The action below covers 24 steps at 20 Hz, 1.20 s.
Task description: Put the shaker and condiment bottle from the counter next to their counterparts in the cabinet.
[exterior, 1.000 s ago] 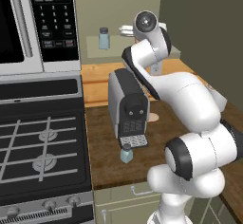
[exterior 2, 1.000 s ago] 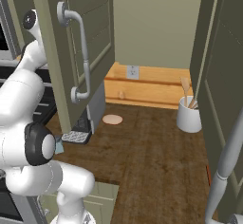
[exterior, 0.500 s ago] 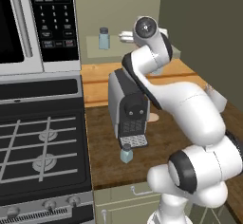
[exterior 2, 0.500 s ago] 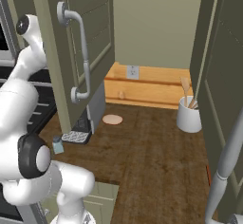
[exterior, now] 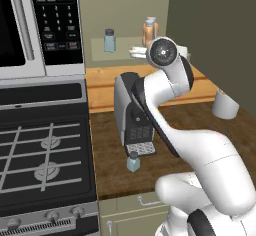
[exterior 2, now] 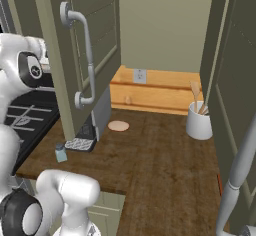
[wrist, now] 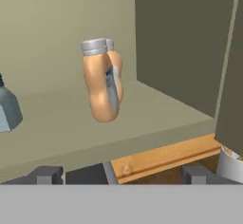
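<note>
Orange-tan condiment bottle [wrist: 100, 88] beside its twin on the cabinet [wrist: 156, 109] shelf's right end. Gripper [wrist: 118, 174] spread, empty. Best backed straight out; shaker [exterior: 133, 161] waiting in front of the coffee maker.

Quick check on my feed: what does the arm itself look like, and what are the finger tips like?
The arm is glossy white with rounded, bulbous links and dark grey joint bands; a round dark cap with a small white mark sits on one joint. The gripper has two small, blocky dark grey fingertips. No cables visible.
</note>
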Available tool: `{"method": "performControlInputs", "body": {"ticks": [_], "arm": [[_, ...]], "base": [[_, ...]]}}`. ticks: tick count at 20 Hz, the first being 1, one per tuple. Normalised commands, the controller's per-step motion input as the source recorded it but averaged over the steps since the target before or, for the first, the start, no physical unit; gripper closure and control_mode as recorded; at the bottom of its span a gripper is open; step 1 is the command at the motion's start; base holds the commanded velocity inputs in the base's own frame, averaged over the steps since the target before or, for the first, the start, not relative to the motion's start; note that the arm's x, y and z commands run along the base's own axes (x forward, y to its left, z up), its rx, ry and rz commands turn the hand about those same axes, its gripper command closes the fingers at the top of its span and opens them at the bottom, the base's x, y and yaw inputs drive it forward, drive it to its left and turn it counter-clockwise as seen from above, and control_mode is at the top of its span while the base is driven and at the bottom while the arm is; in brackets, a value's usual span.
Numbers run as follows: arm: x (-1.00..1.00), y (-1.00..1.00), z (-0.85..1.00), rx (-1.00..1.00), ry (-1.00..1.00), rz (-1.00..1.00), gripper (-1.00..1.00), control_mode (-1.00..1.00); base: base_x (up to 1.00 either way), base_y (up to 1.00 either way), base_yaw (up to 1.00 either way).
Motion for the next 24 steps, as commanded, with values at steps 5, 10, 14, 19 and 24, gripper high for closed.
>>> {"method": "performControlInputs", "body": {"ticks": [5, 10, 14, 19, 24], "arm": [[-0.98, 0.44, 0.00, 0.00, 0.00, -0.08, -1.00, -1.00], [-0.87, 0.55, -0.18, -0.04, 0.00, -0.21, -1.00, -1.00], [-0.85, 0.41, -0.32, -0.03, 0.00, -0.28, -1.00, -1.00], [-0.55, 0.25, -0.68, -0.04, 0.00, -0.33, -1.00, -1.00], [-0.34, 0.06, -0.87, -0.09, 0.00, -0.17, -1.00, -1.00]], "base": [[0.00, 0.00, 0.00], [0.00, 0.00, 0.00], [0.00, 0.00, 0.00], [0.00, 0.00, 0.00], [0.00, 0.00, 0.00]]}}
